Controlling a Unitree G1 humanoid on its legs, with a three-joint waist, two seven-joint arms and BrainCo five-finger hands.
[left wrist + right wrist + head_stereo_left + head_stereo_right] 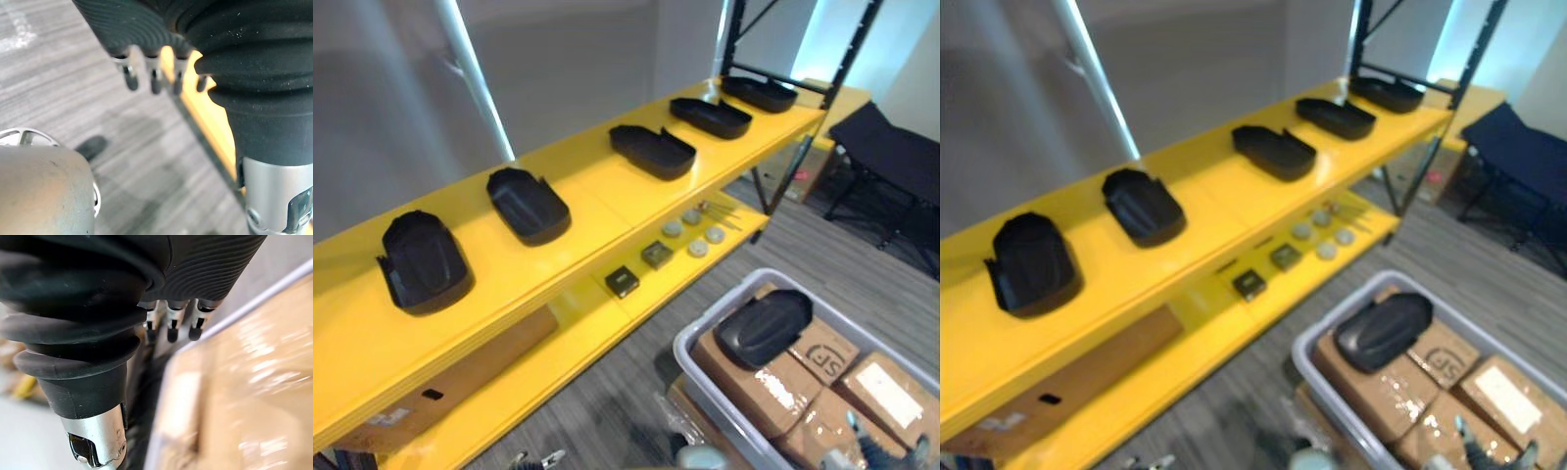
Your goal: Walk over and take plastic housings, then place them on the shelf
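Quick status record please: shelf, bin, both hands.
shelf: yellow shelf, two levels in view
top level: five black plastic housings in a row, hollow side up
lower level: small parts
bin: grey bin holding cardboard boxes
still to move: one housing on the boxes, hollow side up
left hand: open, empty, over the floor
right hand: open, empty, beside the bin

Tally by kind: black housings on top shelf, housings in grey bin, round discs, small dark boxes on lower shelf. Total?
Housings on top shelf: 5
Housings in grey bin: 1
Round discs: 4
Small dark boxes: 2
Total: 12
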